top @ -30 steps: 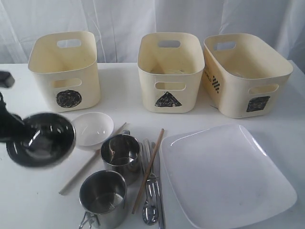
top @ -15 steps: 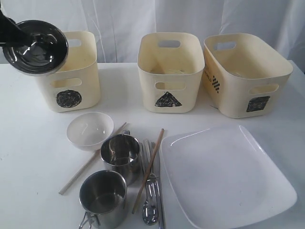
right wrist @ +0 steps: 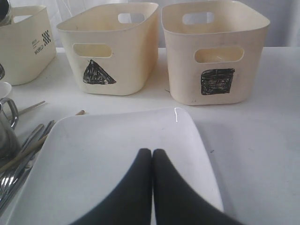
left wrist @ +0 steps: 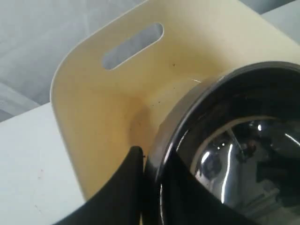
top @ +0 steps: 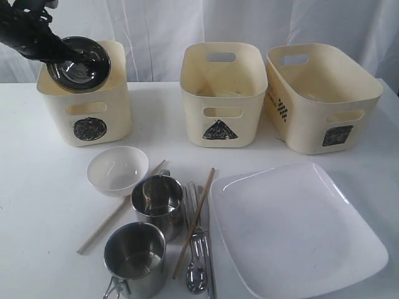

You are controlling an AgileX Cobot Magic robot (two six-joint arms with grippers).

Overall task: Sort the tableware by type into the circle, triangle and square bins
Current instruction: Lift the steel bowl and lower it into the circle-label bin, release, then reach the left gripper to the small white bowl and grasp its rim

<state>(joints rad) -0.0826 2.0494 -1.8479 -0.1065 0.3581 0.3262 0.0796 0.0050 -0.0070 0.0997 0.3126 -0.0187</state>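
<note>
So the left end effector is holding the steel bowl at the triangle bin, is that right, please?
Only the bin is wrong: the left end effector holds the steel bowl at the circle bin, as the exterior view shows.

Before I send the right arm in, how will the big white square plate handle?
The white square plate lies flat and glossy, so it will probably slide if pushed and offer little to pinch. It looks rigid and broad, likely heavy held by one edge. The cutlery lies beside it; a shove that way could scatter it.
</note>
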